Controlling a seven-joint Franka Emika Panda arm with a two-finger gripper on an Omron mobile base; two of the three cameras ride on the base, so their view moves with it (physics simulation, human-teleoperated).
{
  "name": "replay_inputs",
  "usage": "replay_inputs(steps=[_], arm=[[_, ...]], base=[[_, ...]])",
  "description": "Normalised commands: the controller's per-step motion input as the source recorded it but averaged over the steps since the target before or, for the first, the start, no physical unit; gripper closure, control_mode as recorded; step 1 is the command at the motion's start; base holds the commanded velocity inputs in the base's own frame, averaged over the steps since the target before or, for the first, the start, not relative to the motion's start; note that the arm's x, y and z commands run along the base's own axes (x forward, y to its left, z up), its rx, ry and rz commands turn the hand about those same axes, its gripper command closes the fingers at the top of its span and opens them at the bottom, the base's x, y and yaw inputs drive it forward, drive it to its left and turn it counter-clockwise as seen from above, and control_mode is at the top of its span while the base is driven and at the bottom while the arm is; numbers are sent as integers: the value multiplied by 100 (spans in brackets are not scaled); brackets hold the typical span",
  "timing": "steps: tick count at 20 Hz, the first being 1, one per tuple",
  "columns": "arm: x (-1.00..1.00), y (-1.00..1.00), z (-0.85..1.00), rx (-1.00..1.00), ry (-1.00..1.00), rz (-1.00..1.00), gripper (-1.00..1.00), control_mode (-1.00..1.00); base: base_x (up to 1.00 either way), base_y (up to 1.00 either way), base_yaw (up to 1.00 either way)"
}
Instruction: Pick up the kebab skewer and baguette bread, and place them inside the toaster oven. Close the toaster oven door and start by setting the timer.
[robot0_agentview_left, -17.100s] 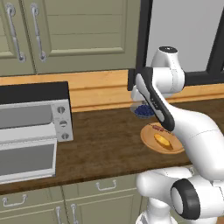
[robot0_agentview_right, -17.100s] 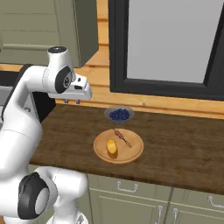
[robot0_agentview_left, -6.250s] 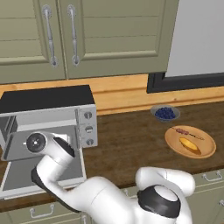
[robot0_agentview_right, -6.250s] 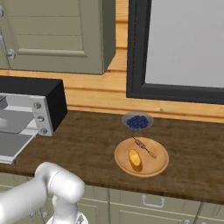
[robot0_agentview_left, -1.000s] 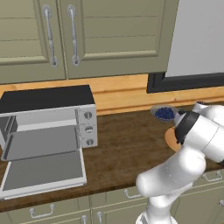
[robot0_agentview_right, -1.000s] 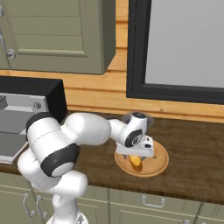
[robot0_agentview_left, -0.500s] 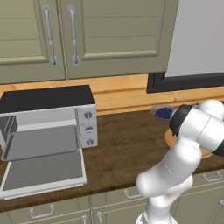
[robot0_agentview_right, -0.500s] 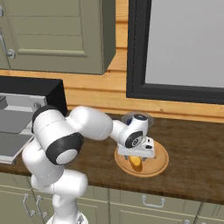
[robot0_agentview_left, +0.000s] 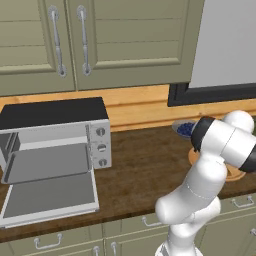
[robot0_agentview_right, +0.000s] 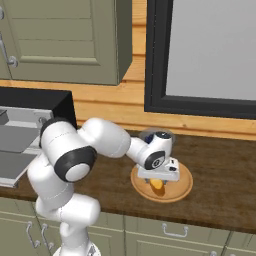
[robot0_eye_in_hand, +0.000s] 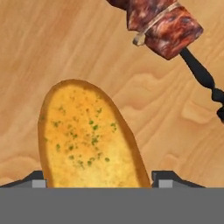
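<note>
Now the gripper (robot0_eye_in_hand: 97, 183) straddles the bread (robot0_eye_in_hand: 87, 135), jaws apart, not yet clamped; skewer (robot0_eye_in_hand: 159, 22) just beyond. Looks light, crusty — grip its middle across the width.

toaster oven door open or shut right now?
Open. The toaster oven door lies folded down flat on the counter in front of the toaster oven, and the tray inside the cavity shows above it.

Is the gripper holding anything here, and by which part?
Not yet: the gripper straddles the baguette bread around its middle, fingertips apart on either side.
</note>
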Motion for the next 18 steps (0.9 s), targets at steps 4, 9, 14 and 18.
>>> replay_inputs(steps=[4,9,14,18], arm=[[0,0,-31,0,0,0,100,-100],[-2,10,-3,-2,-1,-2,100,-100],[-30,79,78,-16,-5,-6,100,-100],[-56,76,79,-9,-4,-1,100,-100]], base=[[0,0,0],[0,0,0],[0,0,0],[0,0,0]])
